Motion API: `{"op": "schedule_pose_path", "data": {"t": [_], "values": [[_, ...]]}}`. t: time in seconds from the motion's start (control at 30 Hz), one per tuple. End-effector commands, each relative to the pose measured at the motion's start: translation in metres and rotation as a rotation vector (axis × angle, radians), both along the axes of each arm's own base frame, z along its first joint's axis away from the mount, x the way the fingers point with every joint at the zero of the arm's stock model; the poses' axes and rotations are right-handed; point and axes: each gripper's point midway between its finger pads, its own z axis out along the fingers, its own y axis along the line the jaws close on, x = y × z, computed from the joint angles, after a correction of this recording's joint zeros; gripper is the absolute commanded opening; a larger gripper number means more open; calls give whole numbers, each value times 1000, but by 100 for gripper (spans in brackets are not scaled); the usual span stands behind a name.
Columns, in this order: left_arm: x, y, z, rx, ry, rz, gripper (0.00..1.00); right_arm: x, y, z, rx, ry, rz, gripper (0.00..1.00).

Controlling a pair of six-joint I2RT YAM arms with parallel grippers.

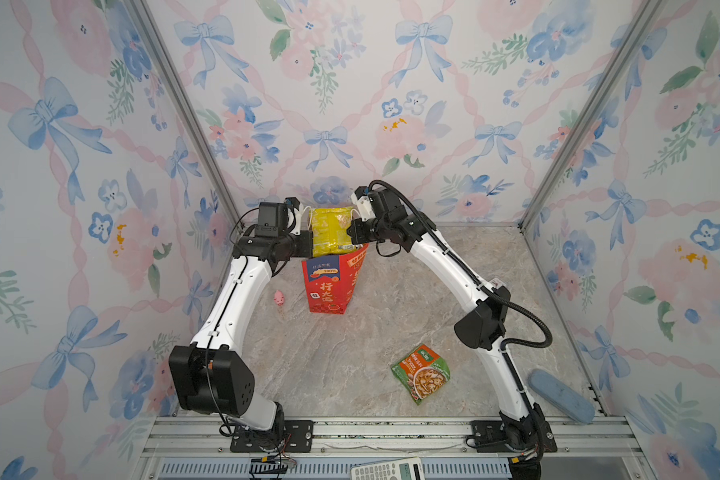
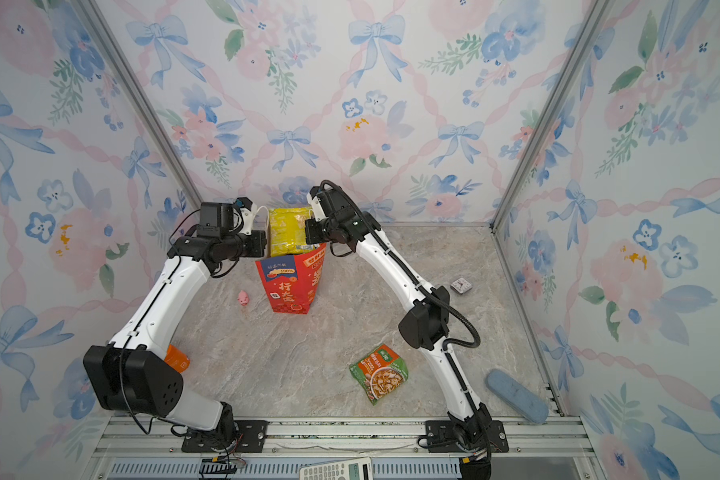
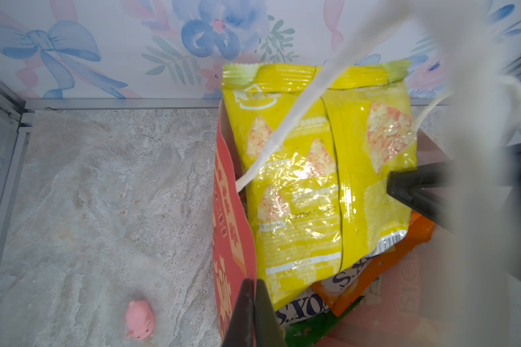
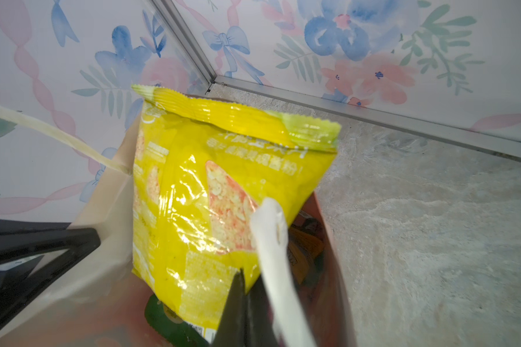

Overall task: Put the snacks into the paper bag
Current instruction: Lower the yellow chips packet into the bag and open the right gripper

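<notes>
Yellow packet [image 1: 329,232] poking high from bag [image 1: 329,286] between left claw [image 3: 251,284] and right claw [image 4: 239,276], both clamped shut: liable to topple out on any tug or snagged cord [image 4: 271,240].

Orange packet [image 2: 178,360] barely peeks from behind the left arm [image 2: 134,380]. The calculator [image 1: 386,469] is chopped by the bottom edge. In the paper bag [image 2: 285,291], other snacks [image 3: 346,278] lie buried under the yellow packet [image 2: 287,230].
</notes>
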Motion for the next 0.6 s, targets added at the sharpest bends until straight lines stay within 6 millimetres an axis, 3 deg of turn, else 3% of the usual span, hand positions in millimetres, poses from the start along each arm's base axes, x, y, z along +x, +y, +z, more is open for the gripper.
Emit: {"op": "schedule_pose_path", "data": {"t": [0.0,0.17,0.27,0.43,0.57], "values": [[1,2,-6,12,8,-11,0,-5,1,-25,-81,26,3,0],[0,2,-5,13,6,-12,0,-11,2,-40,-122,53,9,0],[0,1,-7,12,9,-12,0,-15,2,-32,-109,54,16,2],[0,2,-7,15,9,-13,0,-27,-3,24,-24,-17,38,40],[0,2,-6,16,6,-11,0,-42,-9,71,60,-80,61,55]]}}
